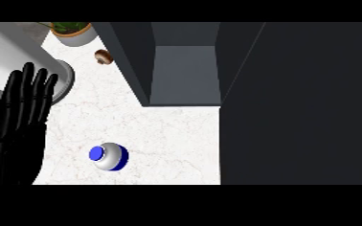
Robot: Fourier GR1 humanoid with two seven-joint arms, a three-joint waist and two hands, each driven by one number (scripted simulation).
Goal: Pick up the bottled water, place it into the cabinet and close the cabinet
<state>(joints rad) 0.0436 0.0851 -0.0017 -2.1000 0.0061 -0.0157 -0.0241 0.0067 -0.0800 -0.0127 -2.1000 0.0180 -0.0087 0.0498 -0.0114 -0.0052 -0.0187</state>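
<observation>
One bottled water (109, 156) on the counter (170, 129), one open cabinet (185, 72), my left hand (25, 110) flat open, holding nothing.

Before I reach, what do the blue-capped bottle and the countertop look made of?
The blue-capped silver-white bottle looks like glossy plastic, possibly metal: its rounded shoulder shows a soft sheen. The white countertop looks like polished marble or a stone-look laminate, judging by its faint pinkish veins.

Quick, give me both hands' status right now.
Left hand: open, fingers straight, resting at the view's left edge, holding nothing.
Right hand: not in view.
</observation>
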